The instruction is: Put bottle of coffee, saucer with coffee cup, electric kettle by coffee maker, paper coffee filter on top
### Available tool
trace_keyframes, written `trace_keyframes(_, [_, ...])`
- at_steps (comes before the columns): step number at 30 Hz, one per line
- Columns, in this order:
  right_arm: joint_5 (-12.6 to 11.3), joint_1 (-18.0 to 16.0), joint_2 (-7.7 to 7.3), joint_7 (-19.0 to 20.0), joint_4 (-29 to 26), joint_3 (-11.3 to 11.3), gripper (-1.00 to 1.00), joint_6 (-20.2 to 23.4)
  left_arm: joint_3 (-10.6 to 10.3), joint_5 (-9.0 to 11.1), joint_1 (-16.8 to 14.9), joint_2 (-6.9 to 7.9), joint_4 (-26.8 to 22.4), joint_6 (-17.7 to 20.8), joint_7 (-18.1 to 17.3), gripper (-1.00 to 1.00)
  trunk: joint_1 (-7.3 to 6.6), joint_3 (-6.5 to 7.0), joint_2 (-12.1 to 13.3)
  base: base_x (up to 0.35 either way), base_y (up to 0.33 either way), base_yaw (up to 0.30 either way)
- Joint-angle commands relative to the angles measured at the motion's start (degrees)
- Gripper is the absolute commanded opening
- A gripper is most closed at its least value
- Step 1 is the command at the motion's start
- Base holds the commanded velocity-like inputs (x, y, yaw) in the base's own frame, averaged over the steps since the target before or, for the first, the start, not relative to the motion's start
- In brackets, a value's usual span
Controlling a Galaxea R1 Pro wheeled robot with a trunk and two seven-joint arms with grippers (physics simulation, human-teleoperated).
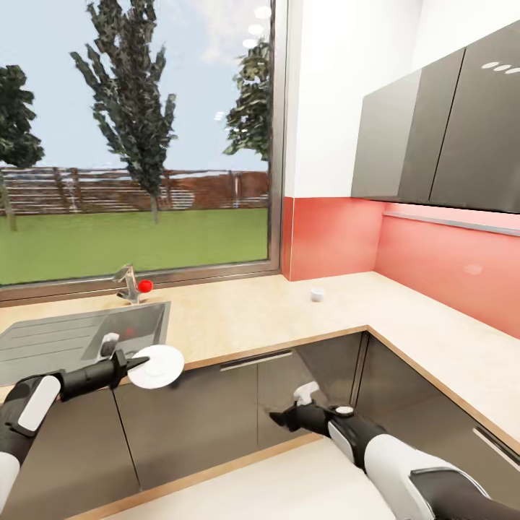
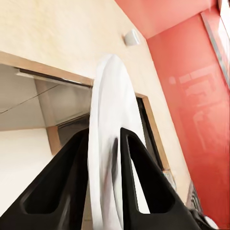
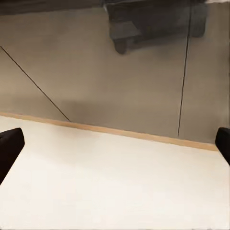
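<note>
My left gripper is shut on the rim of the white saucer, holding it on edge just in front of the kitchen countertop, right of the sink. In the left wrist view both black fingers clamp the saucer. The tiny white coffee cup stands on the countertop near the red corner wall, and it also appears in the left wrist view as the coffee cup. My right gripper hangs open and empty, low before the grey cabinet fronts. The coffee maker, bottle of coffee, paper coffee filter, electric kettle and kitchen shelf are out of view.
A steel sink with a faucet and a red knob sits at the counter's left under a large window. Dark grey wall cabinets hang over the right-hand counter run. Grey cabinet fronts stand below the counter edge.
</note>
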Motion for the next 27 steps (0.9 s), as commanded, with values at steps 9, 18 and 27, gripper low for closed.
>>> trace_keyframes(9, [1.37, 5.69, -8.26, -15.36, 3.84, 0.21, 1.0, -0.08, 0.25, -0.47, 0.86, 0.88, -0.65, -0.01, -8.83, -1.0, 0.02, -0.02, -0.05, 0.0, 0.0, 0.0])
trace_keyframes(18, [1.42, 10.91, -10.0, -37.77, 3.9, 0.21, 1.0, 0.02, 1.37, 0.04, 4.48, 2.08, -5.93, -0.87, -9.54, -1.0, 0.02, -0.02, -0.05, 0.0, 0.0, 0.0])
trace_keyframes(27, [1.28, 12.03, -9.89, -39.09, 3.9, 0.21, 1.0, -0.05, 5.42, 0.11, 4.61, 2.16, -6.79, -1.22, -9.56, -1.0, 0.02, -0.02, -0.05, 0.0, 0.0, 0.0])
